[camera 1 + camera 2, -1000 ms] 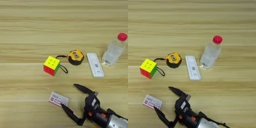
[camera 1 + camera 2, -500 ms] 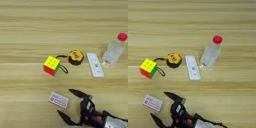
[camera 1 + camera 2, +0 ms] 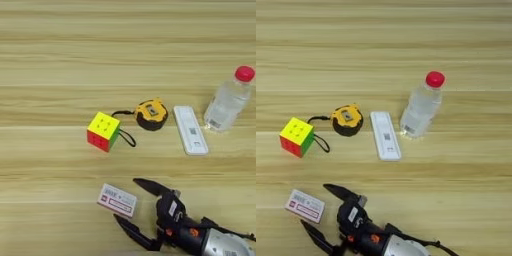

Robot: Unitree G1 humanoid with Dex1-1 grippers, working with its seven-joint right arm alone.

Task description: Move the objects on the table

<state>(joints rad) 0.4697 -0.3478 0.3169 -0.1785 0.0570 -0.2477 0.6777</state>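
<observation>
Gripper point(image 3: 134, 204) status: fingers starting to close, nothing held. Since a second ago I have travelled left along the near edge of the table point(image 3: 60, 55), and my fingertips now bracket the right end of the box point(image 3: 117, 200). One finger point(image 3: 149, 186) lies just beyond the box's far right corner; the other point(image 3: 131, 231) sits nearer than its near edge. No contact is visible on either side.

Box: flat on the wood, white with red print, directly ahead of my open fingers to the left. It has not shifted over the last second.

Remaining objects, all untouched and unmoved:
- Cube point(image 3: 103, 131), beyond the box and slightly left, well apart from me.
- Tape point(image 3: 150, 114), further out, its black strap point(image 3: 126, 138) trailing toward the cube.
- White device point(image 3: 190, 129), beyond me and to the right, lying lengthwise.
- Bottle point(image 3: 227, 99), upright, red cap on, furthest right, just beside the device.

Assessment: the sideways travel with fingers parted reads as an approach to the box, which I judge to be the object now being addressed. Nothing has been moved yet. The box is thin and lies flat, so closing on it would likely need my fingertips low against the wood. One concern: a finger could push the box aside rather than catch it.
</observation>
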